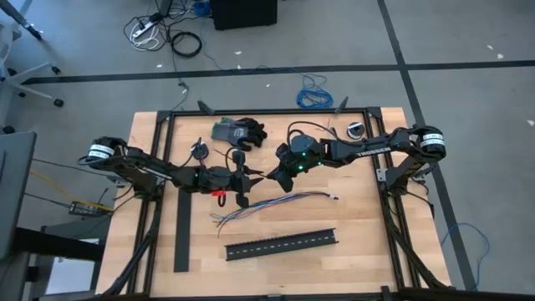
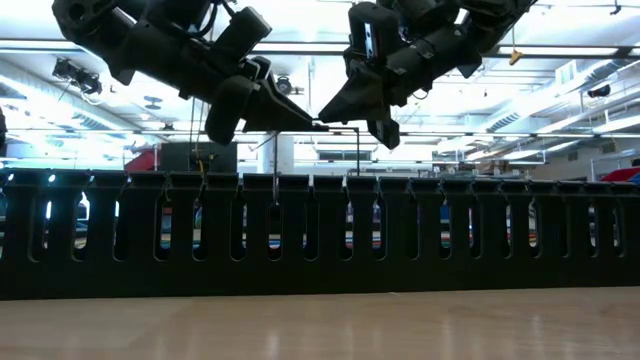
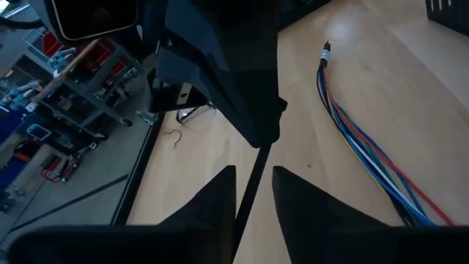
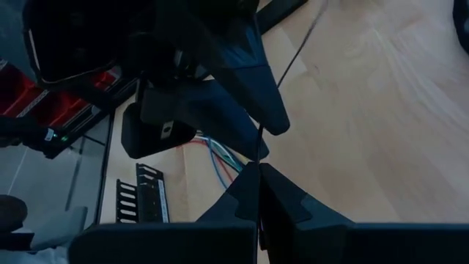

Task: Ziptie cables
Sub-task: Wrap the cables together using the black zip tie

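Lying crosswise, cables (image 1: 272,206) splay left; right gripper (image 1: 269,174) pinches zip tie (image 3: 249,187); left gripper (image 1: 257,176) narrow.
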### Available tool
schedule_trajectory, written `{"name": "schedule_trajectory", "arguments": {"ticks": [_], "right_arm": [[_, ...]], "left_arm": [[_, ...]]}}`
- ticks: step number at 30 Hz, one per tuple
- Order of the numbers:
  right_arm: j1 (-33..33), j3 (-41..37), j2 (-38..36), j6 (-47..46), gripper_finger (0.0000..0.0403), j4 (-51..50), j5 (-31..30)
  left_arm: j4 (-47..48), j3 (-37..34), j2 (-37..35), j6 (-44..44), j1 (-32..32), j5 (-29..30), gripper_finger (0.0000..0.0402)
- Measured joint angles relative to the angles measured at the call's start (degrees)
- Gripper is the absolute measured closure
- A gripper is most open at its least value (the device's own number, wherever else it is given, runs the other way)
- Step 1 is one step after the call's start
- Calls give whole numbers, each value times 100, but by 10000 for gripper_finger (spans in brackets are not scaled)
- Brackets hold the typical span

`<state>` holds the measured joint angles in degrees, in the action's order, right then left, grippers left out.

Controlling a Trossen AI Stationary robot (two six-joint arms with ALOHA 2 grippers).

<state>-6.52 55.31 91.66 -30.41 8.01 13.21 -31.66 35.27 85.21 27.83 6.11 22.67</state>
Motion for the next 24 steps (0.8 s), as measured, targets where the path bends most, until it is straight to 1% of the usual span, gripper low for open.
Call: {"name": "schedule_trajectory", "arguments": {"ticks": [7,12,17,24], "right_arm": [[2,0,0,-1,403,9,0],[2,0,0,-8,402,15,0],[2,0,0,-117,402,205,31],[3,0,0,-238,402,282,74]], "left_arm": [[-21,0,-2,-1,0,-2,335],[-17,0,-2,-1,0,-4,353],[-15,-2,-2,-1,0,-6,368],[-15,-2,-2,-3,0,-11,374]]}}
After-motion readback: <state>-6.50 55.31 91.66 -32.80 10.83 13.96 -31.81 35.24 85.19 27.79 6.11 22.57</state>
